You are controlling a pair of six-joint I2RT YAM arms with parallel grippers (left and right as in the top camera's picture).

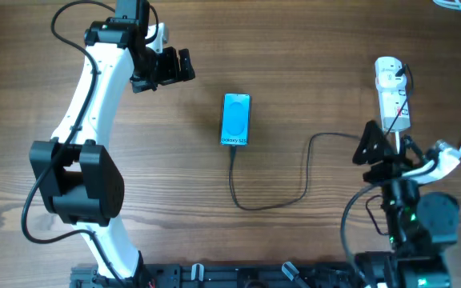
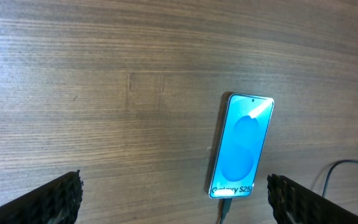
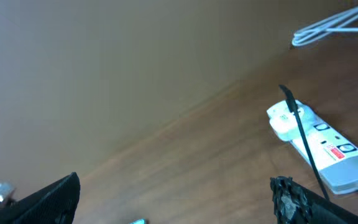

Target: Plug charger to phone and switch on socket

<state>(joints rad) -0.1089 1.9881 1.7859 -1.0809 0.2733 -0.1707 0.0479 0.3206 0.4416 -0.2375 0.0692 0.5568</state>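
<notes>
Both my pincers stand wide and empty: my left gripper (image 1: 169, 68) hovers left of the phone (image 1: 236, 120), my right gripper (image 1: 386, 148) by the socket (image 1: 392, 92). The phone lies screen-up between them, the charger (image 1: 270, 204) meeting its near short edge.

We see a teal phone (image 1: 236, 119), a black cable (image 1: 231, 170), a white socket (image 1: 392, 88) marked red, and a brown wood-grain table (image 1: 294, 48).

Overhead, left wrist: shared phone (image 1: 236, 119)
</notes>
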